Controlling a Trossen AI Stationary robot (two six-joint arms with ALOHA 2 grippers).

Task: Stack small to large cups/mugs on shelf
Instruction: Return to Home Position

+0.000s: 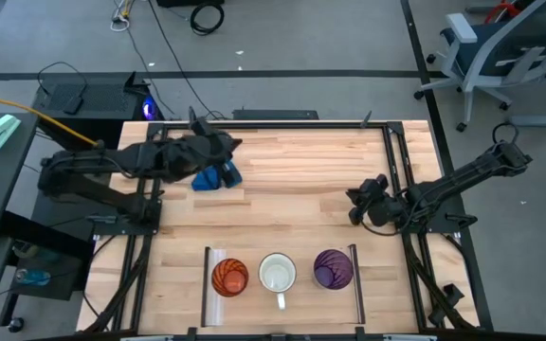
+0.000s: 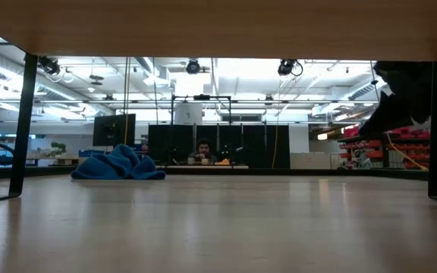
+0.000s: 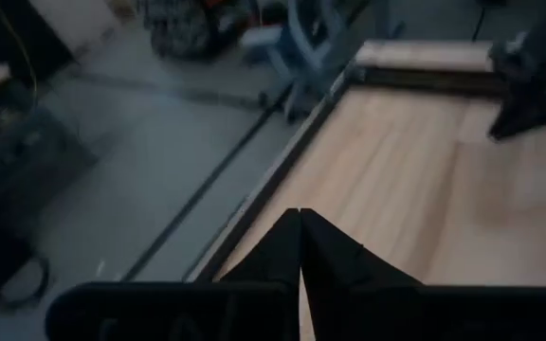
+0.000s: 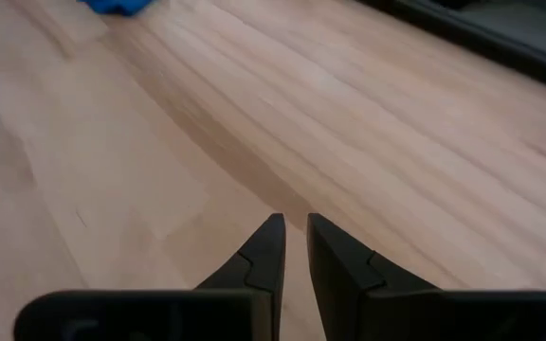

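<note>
Three cups stand upright in a row on the light-wood shelf (image 1: 301, 305) at the table's near edge: an orange translucent cup (image 1: 229, 278) at the left, a white handled mug (image 1: 278, 275) in the middle, a purple tumbler (image 1: 333, 269) at the right. My left gripper (image 1: 233, 146) hovers at the far left, by a blue cloth, and is shut and empty (image 3: 299, 214). My right gripper (image 1: 353, 205) hovers at mid-right, above bare wood, far of the purple tumbler; its fingers stand a narrow gap apart, empty (image 4: 294, 224).
A crumpled blue cloth (image 1: 218, 176) lies on the table at the far left, also in the low view (image 2: 118, 164). Dark metal frame rails (image 1: 393, 161) run along the table's sides. Bare wood lies between the arms and the shelf. A person sits far behind the table (image 2: 202, 152).
</note>
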